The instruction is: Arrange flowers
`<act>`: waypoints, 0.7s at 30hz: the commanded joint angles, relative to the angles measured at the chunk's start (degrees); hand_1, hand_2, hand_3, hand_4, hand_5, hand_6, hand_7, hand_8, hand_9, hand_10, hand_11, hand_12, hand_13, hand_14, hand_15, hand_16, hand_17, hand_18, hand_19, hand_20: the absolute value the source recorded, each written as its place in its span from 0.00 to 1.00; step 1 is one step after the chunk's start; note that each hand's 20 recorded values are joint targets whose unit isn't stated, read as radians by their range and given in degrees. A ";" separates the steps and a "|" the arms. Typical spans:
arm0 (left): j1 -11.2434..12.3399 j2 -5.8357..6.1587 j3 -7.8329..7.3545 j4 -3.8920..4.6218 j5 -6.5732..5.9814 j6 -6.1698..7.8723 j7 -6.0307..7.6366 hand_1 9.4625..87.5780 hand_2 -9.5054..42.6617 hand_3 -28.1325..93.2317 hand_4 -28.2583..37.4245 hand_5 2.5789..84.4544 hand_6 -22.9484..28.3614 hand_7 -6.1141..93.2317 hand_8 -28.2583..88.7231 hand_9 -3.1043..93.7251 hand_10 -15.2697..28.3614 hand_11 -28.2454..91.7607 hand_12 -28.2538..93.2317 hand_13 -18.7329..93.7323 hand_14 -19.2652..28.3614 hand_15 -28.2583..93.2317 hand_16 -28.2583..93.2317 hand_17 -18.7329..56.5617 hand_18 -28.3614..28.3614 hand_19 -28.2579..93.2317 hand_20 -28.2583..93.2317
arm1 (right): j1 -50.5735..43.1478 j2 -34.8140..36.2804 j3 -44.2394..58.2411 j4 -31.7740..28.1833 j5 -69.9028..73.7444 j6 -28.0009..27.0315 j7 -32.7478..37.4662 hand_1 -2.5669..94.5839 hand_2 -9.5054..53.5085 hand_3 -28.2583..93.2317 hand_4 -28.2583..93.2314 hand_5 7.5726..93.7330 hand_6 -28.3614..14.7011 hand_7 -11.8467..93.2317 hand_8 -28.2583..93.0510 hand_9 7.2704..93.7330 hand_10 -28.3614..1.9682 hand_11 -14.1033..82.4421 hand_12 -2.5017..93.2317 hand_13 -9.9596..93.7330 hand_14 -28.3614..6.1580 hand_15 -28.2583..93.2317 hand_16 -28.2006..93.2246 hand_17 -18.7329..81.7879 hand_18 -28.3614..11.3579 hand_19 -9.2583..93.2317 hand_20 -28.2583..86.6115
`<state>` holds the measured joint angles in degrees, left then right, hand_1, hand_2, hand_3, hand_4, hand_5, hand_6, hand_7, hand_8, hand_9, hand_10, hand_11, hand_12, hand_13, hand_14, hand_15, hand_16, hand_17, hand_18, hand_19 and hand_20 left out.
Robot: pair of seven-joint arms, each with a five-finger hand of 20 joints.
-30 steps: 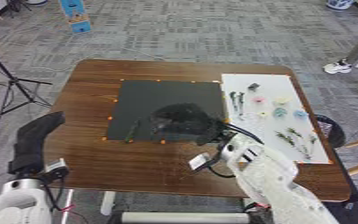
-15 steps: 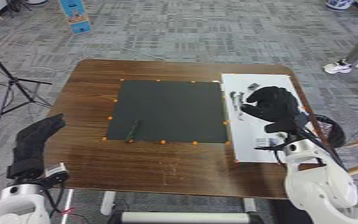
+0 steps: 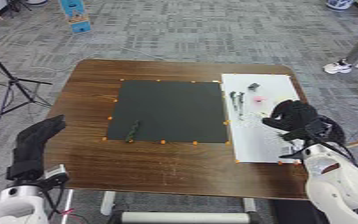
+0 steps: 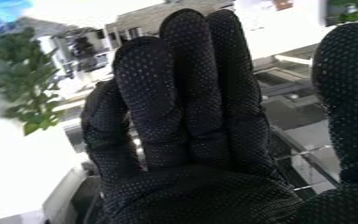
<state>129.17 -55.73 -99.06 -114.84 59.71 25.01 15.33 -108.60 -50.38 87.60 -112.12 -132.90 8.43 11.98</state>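
Observation:
My right hand (image 3: 302, 121) is over the right side of the white board (image 3: 255, 145), covering several of the flower pieces there. In the right wrist view my right hand (image 4: 198, 192) is open, its fingers curved, holding nothing that I can see. On the board, left of that hand, lie a pink flower (image 3: 258, 99), thin dark stems (image 3: 238, 102) and a small dark piece (image 3: 253, 86). One green stem (image 3: 133, 131) rests on the black mat (image 3: 171, 107), near its lower left corner. My left hand (image 3: 39, 139) is open off the table's left edge.
Small orange markers surround the mat and board on the brown table (image 3: 158, 167). A black tripod (image 3: 13, 80) stands on the floor to the left. Green leaves (image 4: 29, 75) show beside my right hand's fingers in the right wrist view; I cannot tell whose they are.
My right hand has gone from the mat's lower right part over to the board, then farther right and slightly down, uncovering the pink flower. The green stem and left hand have stayed put.

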 commanded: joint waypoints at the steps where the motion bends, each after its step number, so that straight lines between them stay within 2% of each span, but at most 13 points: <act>1: 1.32 -0.81 -0.49 -0.81 0.51 -0.69 -0.57 0.14 0.20 0.85 0.00 0.58 0.49 0.22 0.17 0.56 0.64 0.39 0.33 0.52 0.70 0.33 0.24 0.33 0.68 0.27 0.37 | -4.70 0.92 3.41 -0.48 -4.26 0.50 1.93 0.33 0.00 0.78 0.15 0.73 0.60 0.38 0.19 0.82 0.46 0.47 0.31 0.78 0.41 0.71 0.52 0.49 0.06 0.81 0.76; 10: 0.83 -0.56 -0.68 -0.96 1.04 -1.60 -1.34 0.14 0.19 0.85 0.00 0.58 0.49 0.22 0.17 0.56 0.64 0.39 0.33 0.52 0.70 0.34 0.24 0.33 0.68 0.28 0.37 | -6.32 1.85 5.42 3.00 -6.56 -1.86 2.41 0.32 0.00 0.78 0.15 0.73 0.60 0.38 0.19 0.82 0.46 0.48 0.32 0.78 0.41 0.72 0.53 0.50 0.05 0.82 0.77; 14: 0.87 -0.76 -0.51 -0.99 1.15 -1.70 -1.14 0.15 0.19 0.85 0.00 0.58 0.49 0.22 0.17 0.55 0.64 0.39 0.33 0.52 0.70 0.34 0.24 0.33 0.68 0.28 0.37 | -7.28 2.32 6.72 4.17 -7.86 -1.68 2.59 0.32 0.00 0.78 0.15 0.73 0.60 0.38 0.19 0.82 0.46 0.48 0.32 0.78 0.42 0.72 0.53 0.50 0.05 0.82 0.77; 17: 1.02 -0.73 -0.35 -0.96 1.43 -2.00 -1.56 0.15 0.19 0.85 0.00 0.58 0.49 0.22 0.17 0.56 0.64 0.39 0.33 0.52 0.70 0.34 0.24 0.33 0.68 0.28 0.37 | -8.34 2.03 7.63 4.50 -8.06 -0.83 3.36 0.32 0.00 0.78 0.15 0.73 0.60 0.38 0.19 0.82 0.46 0.48 0.32 0.78 0.42 0.71 0.53 0.50 0.05 0.82 0.77; 18: 1.10 -0.87 -0.51 -0.98 1.55 -2.61 -1.78 0.15 0.18 0.85 0.00 0.58 0.49 0.22 0.17 0.56 0.64 0.39 0.33 0.52 0.70 0.34 0.24 0.33 0.68 0.28 0.37 | -8.51 1.81 7.80 4.74 -8.59 -0.57 3.57 0.32 0.00 0.78 0.15 0.73 0.60 0.38 0.19 0.82 0.46 0.48 0.32 0.78 0.42 0.71 0.53 0.50 0.05 0.82 0.77; 19: 1.04 -0.82 -0.32 -1.03 1.61 -2.21 -1.83 0.15 0.18 0.85 0.00 0.58 0.49 0.22 0.17 0.56 0.64 0.39 0.33 0.52 0.70 0.34 0.24 0.33 0.68 0.27 0.37 | -8.56 1.69 7.98 4.92 -8.65 -0.47 3.62 0.32 0.00 0.78 0.15 0.73 0.60 0.38 0.19 0.82 0.46 0.48 0.32 0.79 0.42 0.71 0.53 0.50 0.05 0.82 0.77; 21: 1.09 -0.82 -0.41 -0.97 1.57 -2.61 -1.78 0.16 0.18 0.85 0.01 0.58 0.49 0.22 0.17 0.56 0.64 0.39 0.33 0.52 0.70 0.34 0.24 0.33 0.68 0.28 0.37 | -8.80 1.37 8.27 4.91 -7.78 0.00 3.94 0.32 0.00 0.78 0.15 0.73 0.60 0.38 0.19 0.82 0.46 0.48 0.32 0.79 0.42 0.72 0.53 0.50 0.05 0.82 0.77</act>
<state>129.87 -55.90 -99.37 -115.21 60.72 23.63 14.33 -115.52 -48.75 94.43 -107.77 -139.93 7.17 14.36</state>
